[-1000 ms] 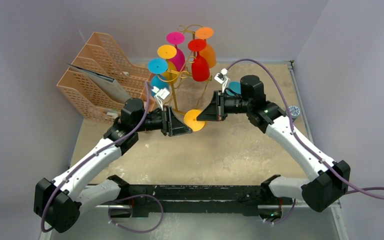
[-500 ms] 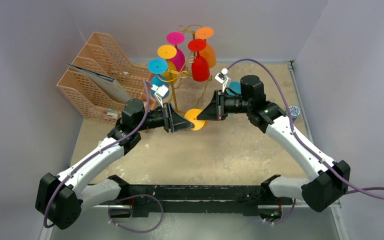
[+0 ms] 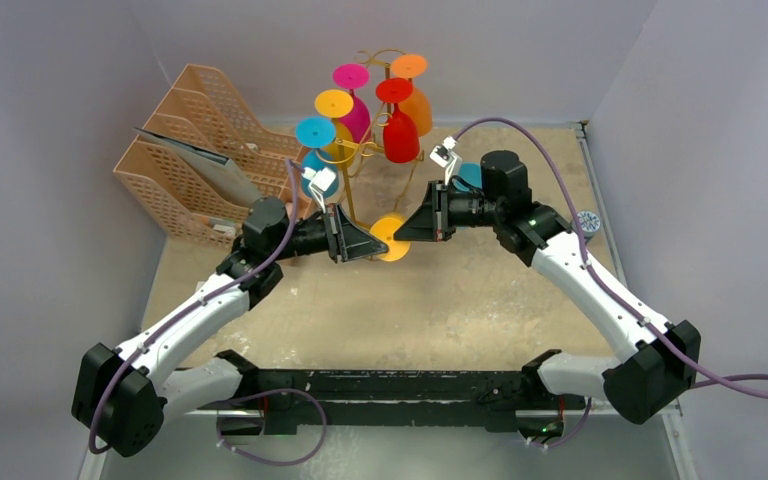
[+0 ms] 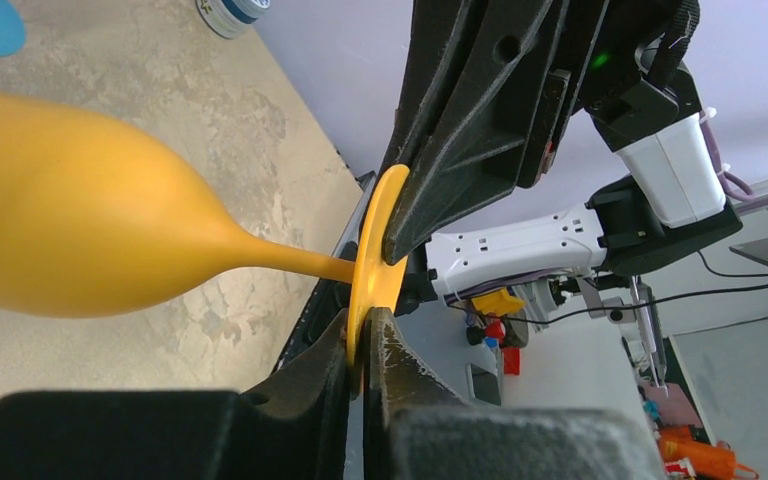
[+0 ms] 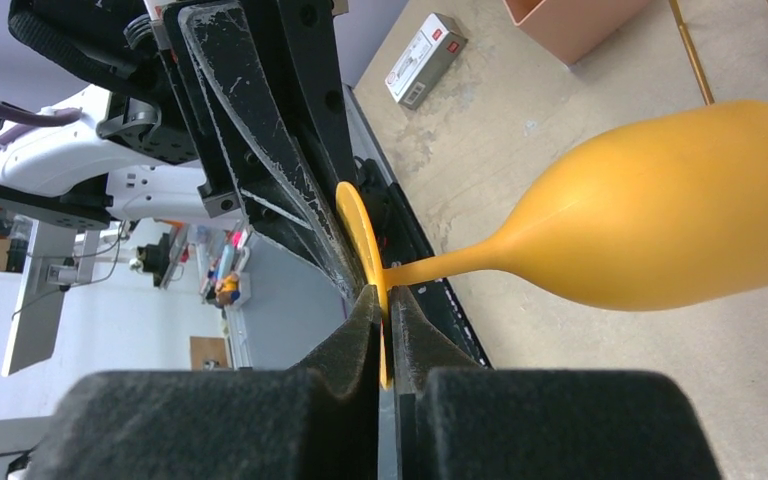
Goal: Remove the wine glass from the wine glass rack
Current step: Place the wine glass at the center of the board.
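Orange wine glass [image 3: 396, 246] is held sideways just in front of the gold rack [image 3: 350, 200], clear of its hooks. Left gripper [image 4: 363, 340] and right gripper [image 5: 383, 330] each pinch opposite edges of its round foot, apparently a handover. Glass is opaque and smooth, with a wide bowl and thin stem.

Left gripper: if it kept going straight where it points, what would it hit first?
Probably the right gripper, facing the left gripper head-on. Both are shut on the foot of the orange wine glass, so only that disc lies between.
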Controlling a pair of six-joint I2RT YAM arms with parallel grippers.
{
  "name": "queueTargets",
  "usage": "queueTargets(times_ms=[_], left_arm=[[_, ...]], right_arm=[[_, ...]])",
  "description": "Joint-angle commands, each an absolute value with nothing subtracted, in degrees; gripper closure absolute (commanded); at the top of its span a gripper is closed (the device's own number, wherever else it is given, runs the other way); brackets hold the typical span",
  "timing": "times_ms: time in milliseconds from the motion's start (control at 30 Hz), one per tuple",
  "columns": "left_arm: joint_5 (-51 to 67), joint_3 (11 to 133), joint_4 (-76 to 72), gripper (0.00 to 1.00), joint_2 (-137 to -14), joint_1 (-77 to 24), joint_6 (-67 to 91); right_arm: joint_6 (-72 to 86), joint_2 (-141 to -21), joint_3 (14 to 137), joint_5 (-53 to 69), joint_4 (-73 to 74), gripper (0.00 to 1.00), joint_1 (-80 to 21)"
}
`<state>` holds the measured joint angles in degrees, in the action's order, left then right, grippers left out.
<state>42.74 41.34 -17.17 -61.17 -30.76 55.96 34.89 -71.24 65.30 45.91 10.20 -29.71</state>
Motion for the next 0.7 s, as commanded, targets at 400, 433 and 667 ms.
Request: queueTargets(times_ms=[400, 433, 667], left_arm=[[45.77, 41.23, -21.45, 1.00, -58.58, -31.67, 49.95], [45.49, 41.22, -20.98, 1.00, -57.82, -32.04, 48.66], [47.22, 42.32, -13.30, 1.00, -53.08, -32.59, 36.68]], right_arm=[[28.04, -66.42, 74.82, 41.51, 27.79, 0.03, -29.97], [27.66, -66.08, 75.52, 40.12, 28.72, 0.01, -29.97], [27.32, -63.76, 78.93, 26.43, 34.11, 0.01, -29.98]])
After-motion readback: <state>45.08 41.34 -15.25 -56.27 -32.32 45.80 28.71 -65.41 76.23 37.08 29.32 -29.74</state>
